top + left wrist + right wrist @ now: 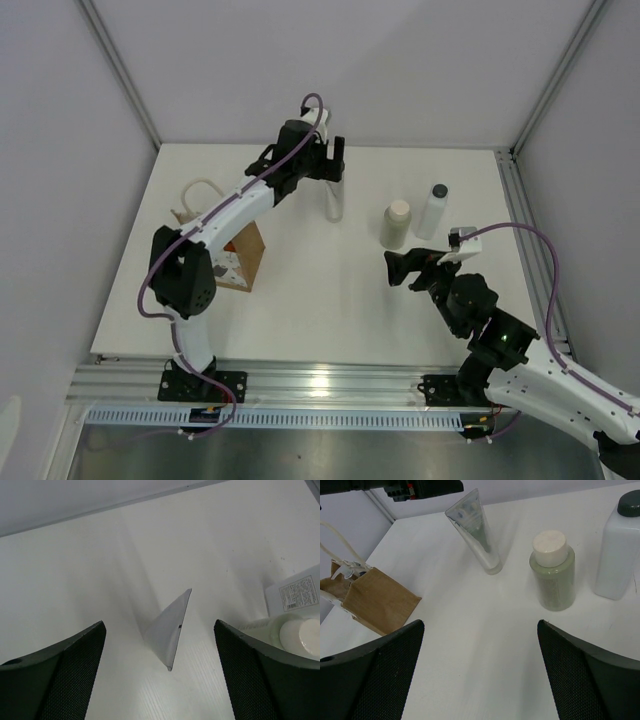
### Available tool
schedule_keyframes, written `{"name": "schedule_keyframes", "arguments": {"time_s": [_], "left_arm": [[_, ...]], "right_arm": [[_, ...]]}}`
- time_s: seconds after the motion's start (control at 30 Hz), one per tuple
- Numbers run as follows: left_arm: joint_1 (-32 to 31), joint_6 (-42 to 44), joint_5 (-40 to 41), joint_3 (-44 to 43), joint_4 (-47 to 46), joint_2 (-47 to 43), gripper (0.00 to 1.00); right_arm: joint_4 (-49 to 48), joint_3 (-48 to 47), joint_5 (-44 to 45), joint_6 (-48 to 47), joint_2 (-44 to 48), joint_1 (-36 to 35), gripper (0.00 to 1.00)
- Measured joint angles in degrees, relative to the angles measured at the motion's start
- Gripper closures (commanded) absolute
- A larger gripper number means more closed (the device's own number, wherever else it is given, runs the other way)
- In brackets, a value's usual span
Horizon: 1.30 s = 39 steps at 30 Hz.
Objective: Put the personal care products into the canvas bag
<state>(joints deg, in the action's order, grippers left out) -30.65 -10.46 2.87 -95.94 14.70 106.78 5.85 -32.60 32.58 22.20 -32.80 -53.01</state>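
At the surface's (pixel 300 310) far edge, the left end effector (pixel 159 624), wide open, straddles the cap-down squeeze tube (pixel 333 200), seemingly set to grip it for the canvas bag (pixel 236 256) (standing near that arm's base); the right end effector (pixel 400 268) gapes idle.

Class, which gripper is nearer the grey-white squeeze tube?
Left. The left gripper hangs open right above the squeeze tube; the right gripper sits farther off, nearer the cream bottle.

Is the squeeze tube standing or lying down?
Standing. The tube rests on its cap end on the table, with its flat crimped end pointing up.
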Motion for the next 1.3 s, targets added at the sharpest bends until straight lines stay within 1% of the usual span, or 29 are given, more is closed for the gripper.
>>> {"name": "schedule_keyframes", "arguments": {"time_s": [0.2,0.27,0.33,0.4,0.5,0.67,0.8,0.87,0.9,0.97,1.0,1.1,1.13,1.17,1.23,1.27,1.3], "left_arm": [[0.0,1.1,0.0,-3.9,0.1,5.2,0.17],[0.0,1.2,-0.1,-4.4,0.3,6.6,0.17],[0.0,1.4,-0.3,-4.7,0.9,7.7,0.23],[0.0,1.5,-0.7,-5.2,1.3,8.8,0.32],[0.0,1.5,-1.0,-6.0,2.1,10.3,0.37],[-0.1,1.5,-1.2,-6.3,2.6,11.2,0.38],[-0.2,1.5,-1.2,-6.3,2.5,11.4,0.43],[-0.3,1.4,-1.2,-6.3,2.4,11.5,0.47],[-0.3,1.4,-1.5,-6.3,2.2,11.6,0.50],[-0.4,1.1,-1.7,-6.3,2.0,11.9,0.54],[-0.4,0.9,-1.6,-6.3,1.9,12.1,0.59],[-0.6,0.4,-1.6,-6.3,1.7,12.5,0.66],[-0.7,0.3,-1.6,-6.3,1.7,12.7,0.70],[-0.7,0.0,-1.6,-6.3,1.6,12.8,0.81],[-0.9,-0.1,-1.3,-6.3,1.4,12.8,0.92],[-0.8,-0.1,-1.3,-6.3,1.3,12.8,0.99],[-0.8,-0.1,-1.2,-6.3,1.2,12.8,0.99]], "right_arm": [[0.2,-0.6,0.0,0.0,-0.2,0.0,0.01],[0.1,-0.7,0.0,0.0,-0.5,0.0,0.01],[0.2,-0.9,0.0,0.0,-1.3,0.0,0.01],[0.2,-1.0,0.0,0.0,-2.1,0.0,0.01],[0.3,-1.3,0.0,0.0,-3.2,0.0,0.01],[0.4,-1.5,0.0,0.0,-3.7,0.0,0.01],[0.3,-1.7,0.0,0.0,-3.8,0.0,0.01],[0.3,-1.7,0.0,0.0,-4.1,0.0,0.01],[0.3,-1.7,0.0,0.0,-4.3,0.0,0.01],[0.3,-1.7,0.0,0.0,-4.7,0.0,0.01],[0.3,-1.7,0.0,0.0,-4.9,0.0,0.01],[0.4,-1.7,0.0,0.0,-5.5,0.0,0.01],[0.4,-1.7,0.0,0.0,-5.7,0.0,0.01],[0.4,-1.7,0.0,0.0,-5.8,0.0,0.01],[0.5,-1.9,0.0,0.0,-5.8,0.0,0.01],[0.6,-2.0,0.0,0.0,-5.8,0.0,0.01],[0.6,-2.1,0.0,0.0,-5.7,0.0,0.01]]}}
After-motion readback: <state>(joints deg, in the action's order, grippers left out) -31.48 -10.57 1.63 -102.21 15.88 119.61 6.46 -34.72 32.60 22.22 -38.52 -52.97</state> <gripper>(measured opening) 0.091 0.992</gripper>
